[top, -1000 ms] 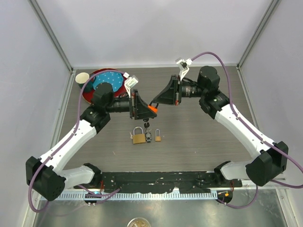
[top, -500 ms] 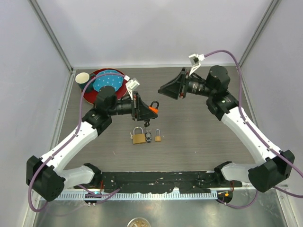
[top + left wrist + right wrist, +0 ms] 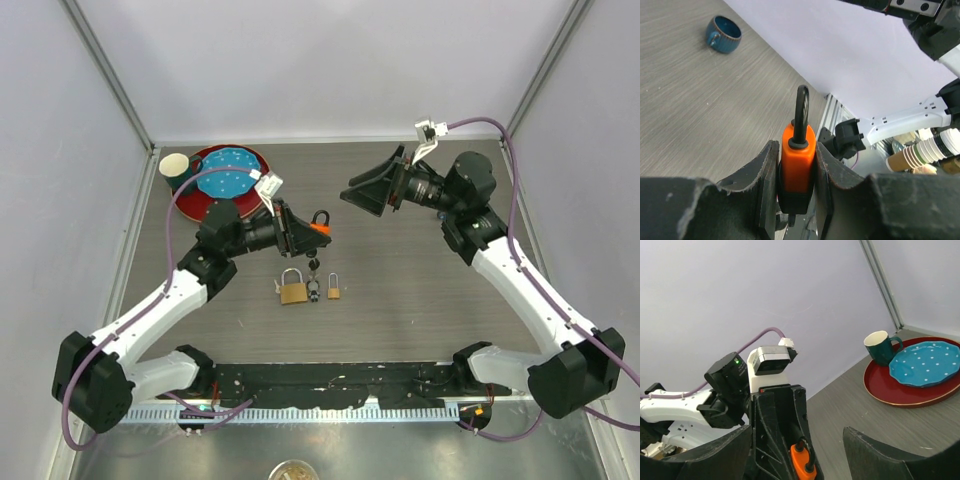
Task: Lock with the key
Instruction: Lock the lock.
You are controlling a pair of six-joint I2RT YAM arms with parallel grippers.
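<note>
Top external view shows the orange padlock (image 3: pixel 318 229) held up off the tabletop (image 3: pixel 420 300), its body clamped between the fingers of the left gripper (image 3: pixel 302 232). The black shackle (image 3: pixel 322 215) stands clear of the fingers. In the left wrist view the two pads press flat on either side of the orange body, and the shackle rises edge-on above them. A small dark piece hangs under the lock; whether it is the key cannot be told.

The right gripper (image 3: pixel 358 198) faces the lock from the right, well apart from it. Its fingers are spread wide with nothing between them, and only open air lies between the two grippers.

Nearer the arm bases, a brass padlock (image 3: pixel 292 289), a small dark item (image 3: pixel 314 290) and a smaller brass padlock (image 3: pixel 334 291) lie in a row. A red tray (image 3: pixel 190 200) with a blue plate (image 3: pixel 225 178) and a cup (image 3: pixel 176 166) sits at the back left corner. The right half of the tabletop is bare up to the wall but for a blue mug.
</note>
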